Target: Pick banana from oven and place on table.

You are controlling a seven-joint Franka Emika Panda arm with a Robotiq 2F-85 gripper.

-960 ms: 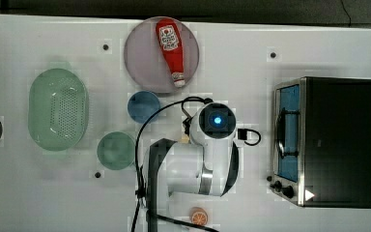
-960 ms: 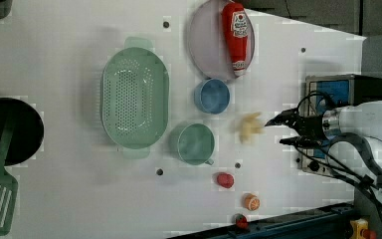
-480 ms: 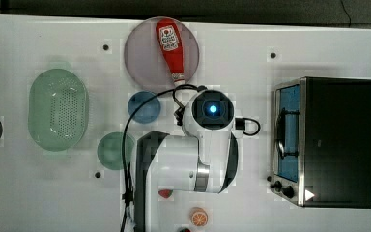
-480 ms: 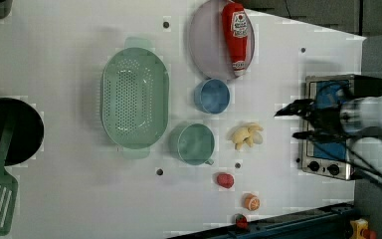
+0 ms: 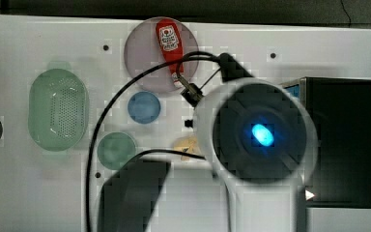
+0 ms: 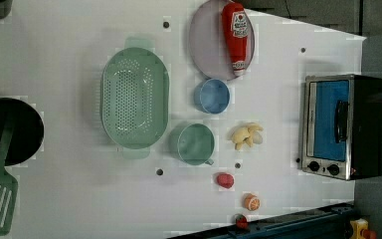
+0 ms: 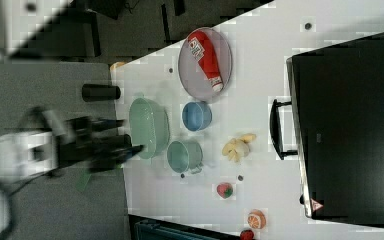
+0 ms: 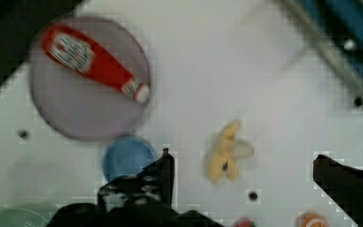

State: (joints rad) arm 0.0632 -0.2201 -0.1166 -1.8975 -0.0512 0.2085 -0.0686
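Banana bare on the white table, between blue bowl and oven.

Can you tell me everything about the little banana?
The banana is a small pale yellow bunch of stubby fingers with one whitish tip, smooth like plastic. It lies flat on the white table, out of the oven, whose door is shut. In the left view it sits between the green cup and the oven, below the blue cup. Nothing touches it but the table.
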